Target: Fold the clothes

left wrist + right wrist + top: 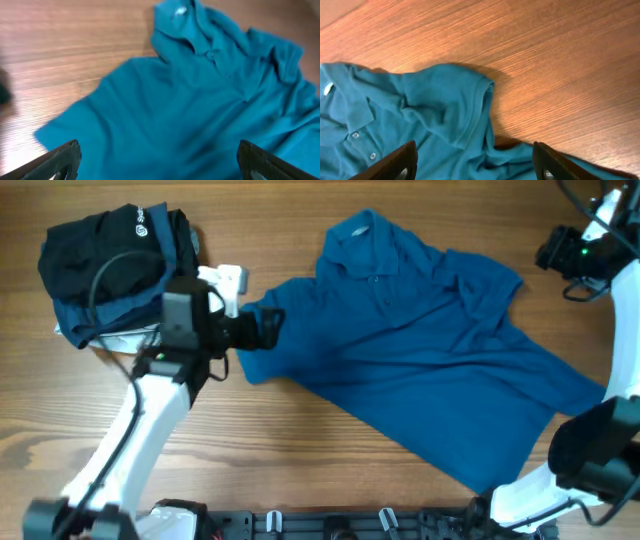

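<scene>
L pincer [266, 328] wide apart over polo shirt [420, 350], arm stretched sideways; R pincer [475, 167] apart, angled toward sleeve [455, 100].

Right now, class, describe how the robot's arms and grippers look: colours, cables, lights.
The left arm and right arm both have white links, black joints, black cables and a small green light. Gripper fingers are black.

Your bkgd, item 1: wood-grain table [330, 450], warm brown, grain running left-right in overhead view; fills that frame edge to edge; light soft, even, shadows faint; item 2: pale strip [335, 9] at upper-left corner, rt wrist view; nature unclear.
</scene>
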Robot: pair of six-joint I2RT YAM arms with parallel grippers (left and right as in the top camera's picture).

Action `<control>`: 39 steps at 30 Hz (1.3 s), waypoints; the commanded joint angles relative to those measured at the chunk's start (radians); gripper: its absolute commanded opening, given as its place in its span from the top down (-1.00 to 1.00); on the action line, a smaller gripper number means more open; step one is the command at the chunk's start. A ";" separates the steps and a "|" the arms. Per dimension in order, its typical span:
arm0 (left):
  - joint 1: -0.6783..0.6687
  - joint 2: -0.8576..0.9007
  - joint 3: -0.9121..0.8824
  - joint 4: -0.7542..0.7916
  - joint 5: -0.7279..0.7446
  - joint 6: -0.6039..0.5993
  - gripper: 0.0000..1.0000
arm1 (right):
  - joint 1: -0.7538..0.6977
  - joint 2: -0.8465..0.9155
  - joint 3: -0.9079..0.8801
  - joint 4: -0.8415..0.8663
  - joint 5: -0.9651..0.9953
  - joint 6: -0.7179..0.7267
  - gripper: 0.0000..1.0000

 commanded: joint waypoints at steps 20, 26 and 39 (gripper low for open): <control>-0.021 0.045 0.016 0.019 0.019 0.004 -0.99 | -0.026 0.405 -0.003 0.203 -0.242 0.250 0.02; -0.021 0.045 0.016 0.018 0.019 0.004 -0.99 | -0.024 0.415 -0.003 0.210 -0.243 0.286 0.10; -0.021 0.045 0.016 0.019 0.019 0.005 -1.00 | -0.021 0.420 -0.049 0.295 -0.235 0.328 0.91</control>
